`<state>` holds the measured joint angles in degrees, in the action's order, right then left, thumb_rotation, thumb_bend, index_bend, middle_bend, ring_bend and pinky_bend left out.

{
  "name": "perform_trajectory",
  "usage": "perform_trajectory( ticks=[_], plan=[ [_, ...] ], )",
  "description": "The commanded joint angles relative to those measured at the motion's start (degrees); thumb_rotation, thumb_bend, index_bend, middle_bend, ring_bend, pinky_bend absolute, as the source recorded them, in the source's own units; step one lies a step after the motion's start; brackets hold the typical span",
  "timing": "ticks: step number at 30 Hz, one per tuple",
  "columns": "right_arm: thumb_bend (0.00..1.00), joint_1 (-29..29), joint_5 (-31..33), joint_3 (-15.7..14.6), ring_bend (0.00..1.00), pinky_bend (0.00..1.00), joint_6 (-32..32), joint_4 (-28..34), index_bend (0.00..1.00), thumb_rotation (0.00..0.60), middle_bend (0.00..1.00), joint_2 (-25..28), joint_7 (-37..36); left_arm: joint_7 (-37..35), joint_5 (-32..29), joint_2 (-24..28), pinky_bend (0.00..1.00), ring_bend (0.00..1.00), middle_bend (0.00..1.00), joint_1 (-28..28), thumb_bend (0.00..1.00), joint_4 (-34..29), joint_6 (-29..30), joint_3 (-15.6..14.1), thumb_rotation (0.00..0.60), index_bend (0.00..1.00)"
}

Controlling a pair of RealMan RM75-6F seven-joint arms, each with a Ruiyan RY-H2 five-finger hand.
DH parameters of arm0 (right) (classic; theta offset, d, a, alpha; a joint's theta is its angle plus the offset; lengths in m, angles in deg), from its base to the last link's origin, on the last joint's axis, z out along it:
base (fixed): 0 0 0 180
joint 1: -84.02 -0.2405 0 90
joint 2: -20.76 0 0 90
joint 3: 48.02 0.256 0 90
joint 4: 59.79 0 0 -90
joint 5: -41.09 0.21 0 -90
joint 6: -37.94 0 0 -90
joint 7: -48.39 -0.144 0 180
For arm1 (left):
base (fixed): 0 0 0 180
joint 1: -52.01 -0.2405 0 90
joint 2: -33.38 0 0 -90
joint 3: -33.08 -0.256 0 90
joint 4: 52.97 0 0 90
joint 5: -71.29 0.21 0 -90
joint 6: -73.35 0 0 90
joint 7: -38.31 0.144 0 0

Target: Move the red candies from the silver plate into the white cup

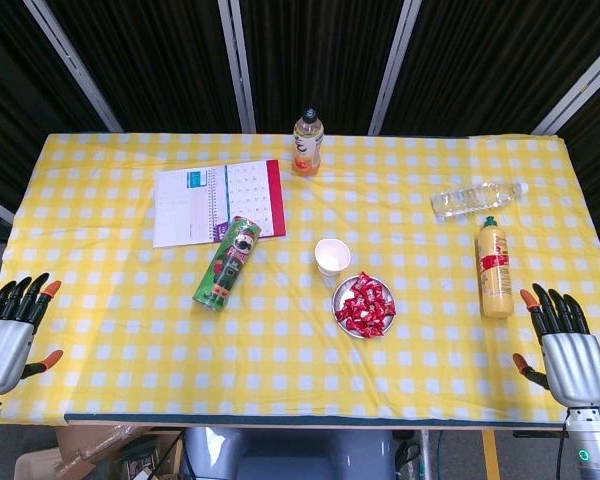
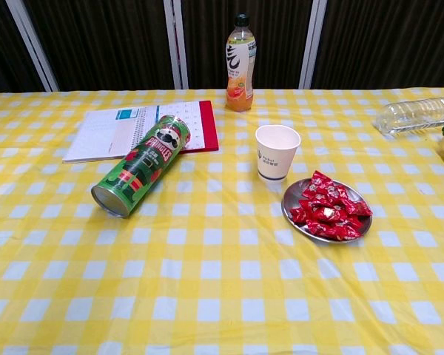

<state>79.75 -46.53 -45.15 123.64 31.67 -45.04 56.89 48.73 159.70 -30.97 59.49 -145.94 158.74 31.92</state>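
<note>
1. Hands hover above the near corners of the surface, seen only in the head view; the chest view shows neither.
2. Left hand hovers above the near left edge, back of the hand up, fingers straight and spread, pointing away from the robot, thumb out to the side. It is released and holds nothing.
3. Right hand hovers above the near right edge in a matching pose: back up, fingers extended and apart, thumb splayed inward. It too is released and empty.
4. Both hands are well apart from the plate and cup.
5. Candies lie heaped on the plate, which sits near the middle of the surface, slightly right of centre.
6. Cup stands upright just beside the plate, on its far left side; whether they touch I cannot tell.
7. Chip can lies on its side left of the cup, its far end by a notebook.
8. Orange drink bottle stands at the far edge.
9. Clear bottle lies on its side at the far right, and a yellow bottle lies nearer, ahead of the right hand.
</note>
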Motion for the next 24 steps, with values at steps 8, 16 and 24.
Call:
perform_trajectory(
  ticks=[8,16,24],
  plan=[
    [0.29,-0.04,0.11,-0.02,0.00,0.07,-0.25,0.08,0.00,0.600,0.04,0.11,-0.33,-0.87,0.01,-0.11,0.00,0.00,0.00,-0.26,0.03,0.64,-0.61,-0.06,0.600,0.00],
    [0.29,-0.23,-0.74,-0.21,0.00,0.07,-0.17,0.34,0.00,0.600,0.04,-0.04,-0.10,-2.11,0.66,0.07,0.00,0.00,0.00,-0.23,0.03,0.77,-0.69,0.03,0.600,0.00],
    [0.29,-1.84,-2.33,0.30,0.17,0.35,-1.07,4.57,0.00,0.600,0.09,0.06,1.60,-3.24,1.13,0.60,0.00,0.00,0.00,-0.03,0.03,0.72,-1.44,-0.14,0.600,0.00]
  ],
)
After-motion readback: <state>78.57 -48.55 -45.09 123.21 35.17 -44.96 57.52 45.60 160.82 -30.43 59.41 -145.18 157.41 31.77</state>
